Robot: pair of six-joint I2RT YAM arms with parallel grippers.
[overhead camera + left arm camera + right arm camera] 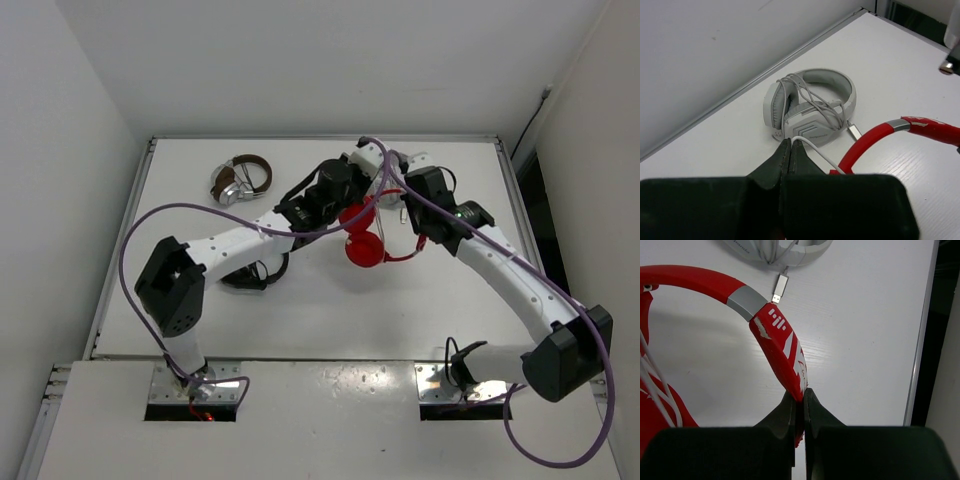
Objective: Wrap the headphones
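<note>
The red headphones [362,240] are held up in the air above the middle of the white table [300,325], a little toward the far side, between the two arms that reach in over them. In the overhead view one round earcup [365,250] faces up on the near side and the other sits just beyond it, partly under the left arm.

The left gripper [791,145] is clenched, its two dark fingers pressed together with a thin white cable [817,150] pinched at their tips. The cable runs from the fingertips toward the right and drops behind the finger block beside the red headband [875,140].

The right gripper [800,395] is also clenched, grasping the headband at its lower end, where the red plastic carries white markings and some scuffing. Above the grip the band arches up and to the left past a grey metal segment. At the left edge of that wrist view, white cable strands cross over the red body of the headphones.

A grey-white pair of headphones [810,107] rests on the table just beyond the red ones, close to the far wall, with its own pale cord looped around it. Its metal plug [780,287] lies flat on the table lower than the grey segment of the red band.

A brown and silver pair [240,180] sits well apart at the far left. A dark object [250,278] lies under the left forearm, too hidden to identify.
</note>
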